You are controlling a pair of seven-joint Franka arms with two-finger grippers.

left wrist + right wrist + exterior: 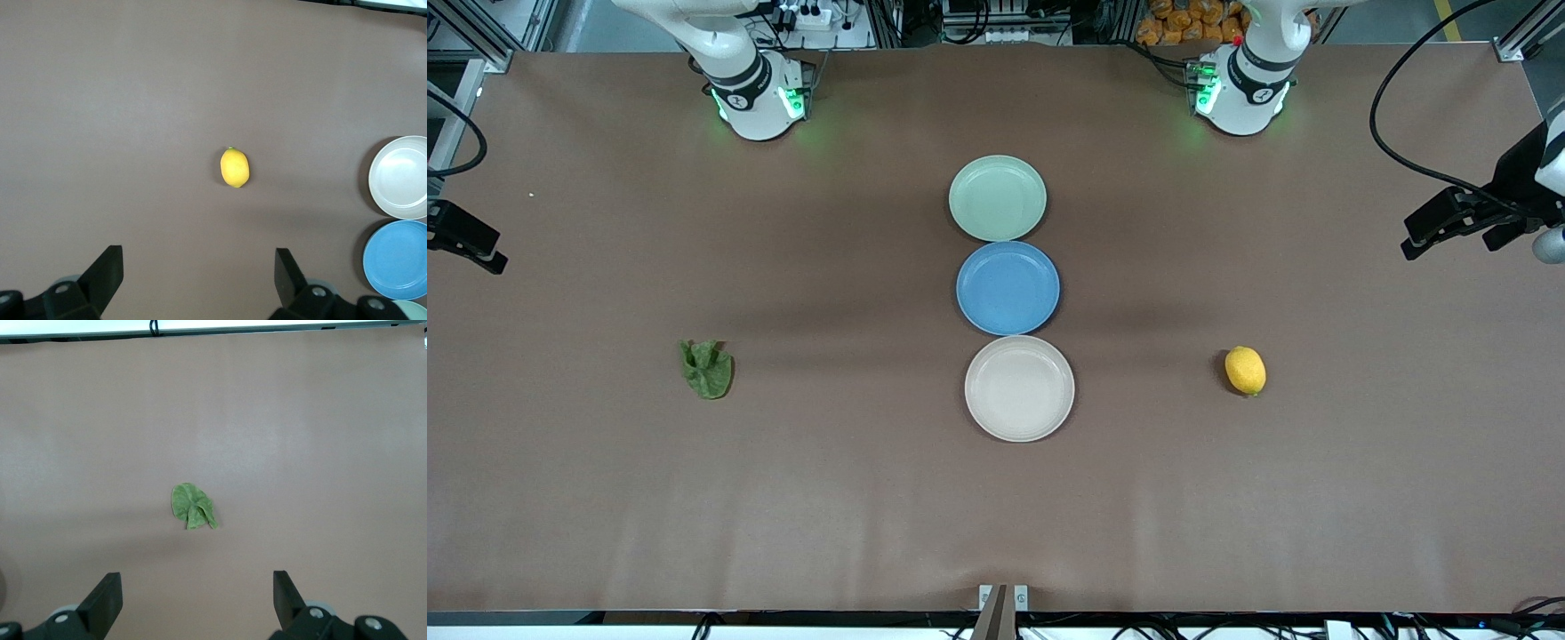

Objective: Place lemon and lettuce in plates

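Presently: left gripper [199, 280] spread above lemon [235, 167], right gripper [197, 600] spread above lettuce [193, 507]; we descend centred, then close.

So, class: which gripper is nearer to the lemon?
Left. The left gripper hangs open above the table near the lemon; the right gripper, also open, is up over the lettuce at the right arm's end.

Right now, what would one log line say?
lemon: on table | lettuce: on table | plates: empty | left gripper: open | right gripper: open
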